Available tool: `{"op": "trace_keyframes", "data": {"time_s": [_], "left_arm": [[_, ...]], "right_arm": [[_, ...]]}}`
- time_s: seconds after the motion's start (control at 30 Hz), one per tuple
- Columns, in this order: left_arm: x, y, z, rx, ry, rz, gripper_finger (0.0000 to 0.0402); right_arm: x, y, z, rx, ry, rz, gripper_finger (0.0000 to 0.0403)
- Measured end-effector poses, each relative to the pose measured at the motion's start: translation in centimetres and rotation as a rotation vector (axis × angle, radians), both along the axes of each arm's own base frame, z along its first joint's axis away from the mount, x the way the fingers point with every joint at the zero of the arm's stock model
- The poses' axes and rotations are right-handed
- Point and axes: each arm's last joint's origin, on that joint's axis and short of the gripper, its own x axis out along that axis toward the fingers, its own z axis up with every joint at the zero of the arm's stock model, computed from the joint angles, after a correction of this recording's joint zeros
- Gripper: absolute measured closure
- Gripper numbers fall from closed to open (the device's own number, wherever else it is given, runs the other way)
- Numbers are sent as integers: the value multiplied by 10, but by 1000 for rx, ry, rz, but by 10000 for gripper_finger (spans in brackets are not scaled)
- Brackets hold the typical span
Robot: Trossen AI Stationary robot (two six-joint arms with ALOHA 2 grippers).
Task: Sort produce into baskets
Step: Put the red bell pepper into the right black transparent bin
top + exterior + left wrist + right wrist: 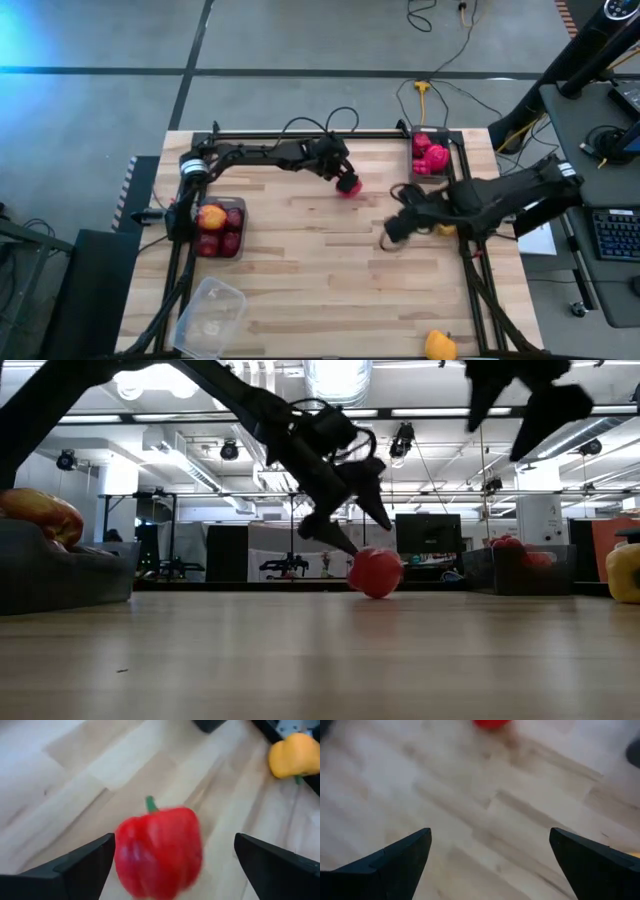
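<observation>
between open left tool (170, 870) fingers: red pepper (159, 852)

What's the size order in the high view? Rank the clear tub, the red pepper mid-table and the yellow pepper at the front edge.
1. Clear tub, by far.
2-3. Yellow pepper and red pepper look about alike; not ranked.

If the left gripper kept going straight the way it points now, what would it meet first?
Most likely the red pepper: in the left wrist view it sits between the open fingers of the left gripper, lying on the table. Whether they already touch it is unclear.
</observation>
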Motion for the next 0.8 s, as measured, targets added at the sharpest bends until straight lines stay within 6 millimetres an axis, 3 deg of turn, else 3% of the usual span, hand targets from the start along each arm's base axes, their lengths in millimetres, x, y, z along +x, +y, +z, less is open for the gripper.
{"op": "trace_keyframes", "data": {"time_s": [0.2,0.3,0.47,0.57,0.7,0.8], "left_arm": [[-25,-9,48,60,-11,-48,8],[-51,-16,74,119,4,-76,9],[-100,-34,97,193,-39,-85,9],[-129,-45,97,198,-90,-62,9],[-160,-57,91,213,-170,-44,9],[-178,-67,76,216,-187,-56,9]], "right_arm": [[30,-44,-20,98,-50,-310,3],[41,-70,-31,139,-38,-410,3],[71,-109,-43,165,-208,-511,3],[85,-129,-54,214,-281,-594,3],[88,-149,-73,283,-241,-762,3],[92,-162,-81,337,-273,-848,3]]}}
